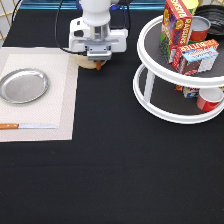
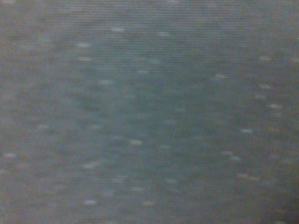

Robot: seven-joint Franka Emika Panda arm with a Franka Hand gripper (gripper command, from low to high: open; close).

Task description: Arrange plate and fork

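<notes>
While the claw (image 1: pixel 98 64) is lowered over the wooden coaster (image 1: pixel 87 63) beside the placemat (image 1: pixel 65 85), its grip cannot be told; the plate (image 1: pixel 23 85) is seen on the placemat, above the knife (image 1: pixel 27 126).

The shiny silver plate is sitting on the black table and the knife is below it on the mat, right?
Not quite. The plate sits on the pale placemat, not on the black table. The exterior view shows this. The knife does lie below it on that mat.
</notes>
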